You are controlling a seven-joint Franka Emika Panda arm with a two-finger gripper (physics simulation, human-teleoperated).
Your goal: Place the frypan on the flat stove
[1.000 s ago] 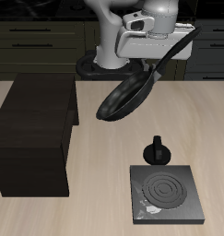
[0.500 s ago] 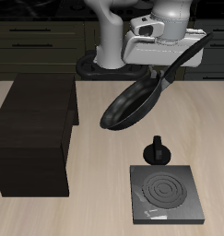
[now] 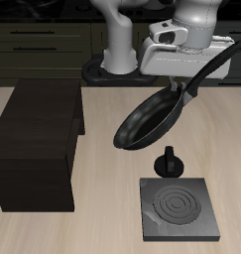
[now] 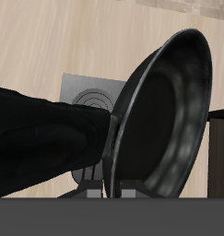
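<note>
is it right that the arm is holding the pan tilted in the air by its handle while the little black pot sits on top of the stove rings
Not quite. The gripper does hold the pan tilted in the air but by its rim, beside the handle, and the little black thing just behind the stove is the stove's knob, not a pot on its rings. The exterior view shows the rings bare.

The frypan [image 3: 149,121] hangs tilted in the air above the flat stove [image 3: 178,207].

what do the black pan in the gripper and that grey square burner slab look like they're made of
The round black frypan looks like glossy coated metal: soft highlights run along its rim. The thin dark grey square flat stove looks like matte metal or glass-ceramic, with dark concentric rings on top; being rendered, neither is certain.
</note>
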